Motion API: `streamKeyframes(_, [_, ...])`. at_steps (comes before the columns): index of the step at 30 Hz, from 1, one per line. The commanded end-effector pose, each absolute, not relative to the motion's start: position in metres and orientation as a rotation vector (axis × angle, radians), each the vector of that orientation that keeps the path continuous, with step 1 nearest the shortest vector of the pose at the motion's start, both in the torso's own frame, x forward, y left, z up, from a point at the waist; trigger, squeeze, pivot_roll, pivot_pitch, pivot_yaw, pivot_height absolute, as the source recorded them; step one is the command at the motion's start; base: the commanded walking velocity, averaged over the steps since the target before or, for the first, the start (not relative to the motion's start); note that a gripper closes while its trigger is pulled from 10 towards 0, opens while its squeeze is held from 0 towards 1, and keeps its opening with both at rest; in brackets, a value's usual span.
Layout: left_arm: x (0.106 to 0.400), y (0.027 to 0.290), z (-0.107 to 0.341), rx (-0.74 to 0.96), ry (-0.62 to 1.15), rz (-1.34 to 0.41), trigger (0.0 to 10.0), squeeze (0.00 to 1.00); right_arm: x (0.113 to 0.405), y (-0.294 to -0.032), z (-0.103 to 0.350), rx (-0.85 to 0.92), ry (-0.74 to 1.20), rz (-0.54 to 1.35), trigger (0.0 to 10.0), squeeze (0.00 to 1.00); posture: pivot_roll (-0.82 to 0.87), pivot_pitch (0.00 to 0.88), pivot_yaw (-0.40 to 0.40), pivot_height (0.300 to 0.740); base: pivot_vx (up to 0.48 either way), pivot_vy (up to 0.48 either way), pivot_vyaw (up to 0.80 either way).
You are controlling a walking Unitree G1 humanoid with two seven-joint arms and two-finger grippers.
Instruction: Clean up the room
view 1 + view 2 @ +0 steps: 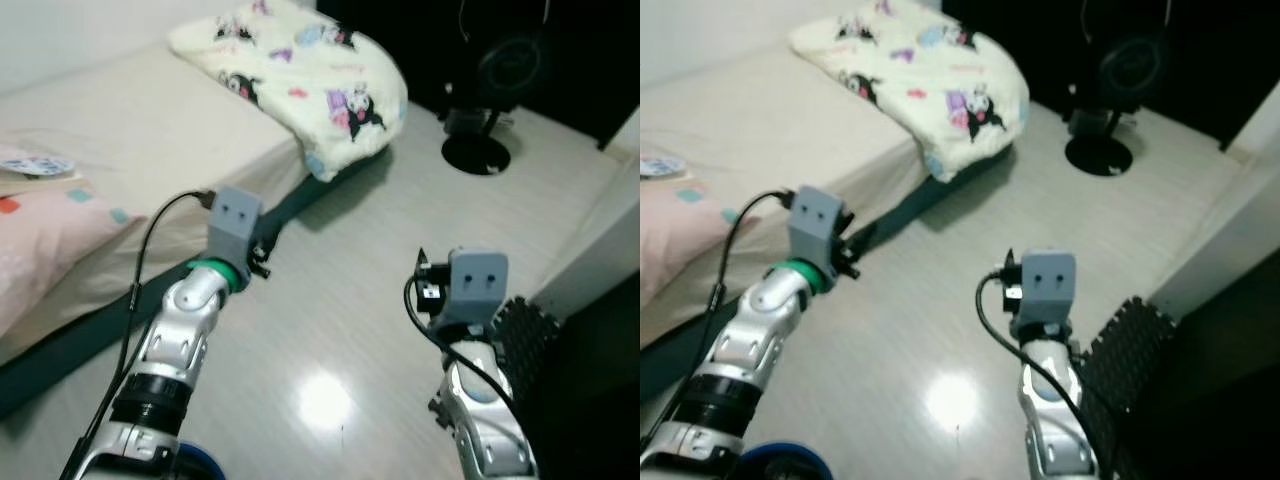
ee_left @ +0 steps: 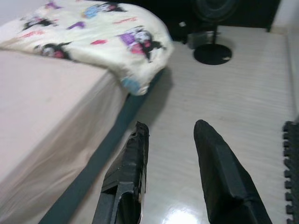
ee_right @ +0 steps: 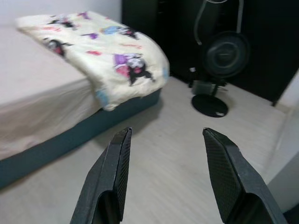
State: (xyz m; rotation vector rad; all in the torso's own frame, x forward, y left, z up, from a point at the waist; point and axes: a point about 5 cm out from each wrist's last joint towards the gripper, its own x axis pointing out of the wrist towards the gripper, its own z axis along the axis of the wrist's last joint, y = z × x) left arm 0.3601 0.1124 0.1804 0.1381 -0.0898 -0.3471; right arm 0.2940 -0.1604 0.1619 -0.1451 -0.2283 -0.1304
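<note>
While both arms reach out over the pale floor (image 1: 330,300), nothing is in hand: the left gripper (image 2: 170,172) shows its fingers spread wide with only floorboards between them, and the right gripper (image 3: 166,175) is even wider and just as empty. Upper centre of the head frame, the blanket (image 1: 300,75) with cartoon prints is what looks out of place, slumped off the corner of the bed (image 1: 130,140) and drooping toward the floor. A pink pillow (image 1: 45,235) sits at the left edge, a fan (image 1: 495,95) stands upper right against the dark wall, and a black foam mat (image 1: 520,335) lies lower right beside the right arm. By my read, the tidying has barely begun: the blanket is untouched and well apart from both grippers, so an approach comes first.
</note>
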Motion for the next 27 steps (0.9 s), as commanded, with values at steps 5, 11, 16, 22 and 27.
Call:
streamKeyframes(5, [0.358, 0.11, 0.173, 0.137, -0.071, -0.363, 10.0, 0.0, 0.295, -0.16, 0.158, -0.147, -0.218, -0.129, 10.0, 0.0, -0.15, 0.117, 0.113, 0.721, 0.385, 0.0, 0.0])
streamKeyframes(11, [0.358, 0.111, 0.173, 0.143, -0.071, -0.361, 10.0, 0.0, 0.296, -0.156, 0.159, -0.147, -0.224, -0.112, 10.0, 0.0, -0.14, 0.115, 0.114, 0.721, 0.385, 0.0, 0.0])
streamKeyframes(16, [0.358, 0.114, 0.172, 0.151, -0.071, -0.346, 10.0, 0.0, 0.299, -0.154, 0.16, -0.153, -0.235, -0.098, 10.0, 0.0, -0.14, 0.107, 0.114, 0.721, 0.385, 0.0, 0.0])
streamKeyframes(22, [0.36, 0.12, 0.171, 0.159, -0.075, -0.301, 10.0, 0.0, 0.302, -0.151, 0.164, -0.158, -0.252, -0.072, 10.0, 0.0, -0.13, 0.104, 0.105, 0.721, 0.385, 0.0, 0.0])
streamKeyframes(27, [0.359, 0.125, 0.169, 0.165, -0.076, -0.274, 10.0, 0.0, 0.306, -0.144, 0.165, -0.153, -0.258, -0.047, 10.0, 0.0, -0.12, 0.103, 0.103, 0.721, 0.385, 0.0, 0.0])
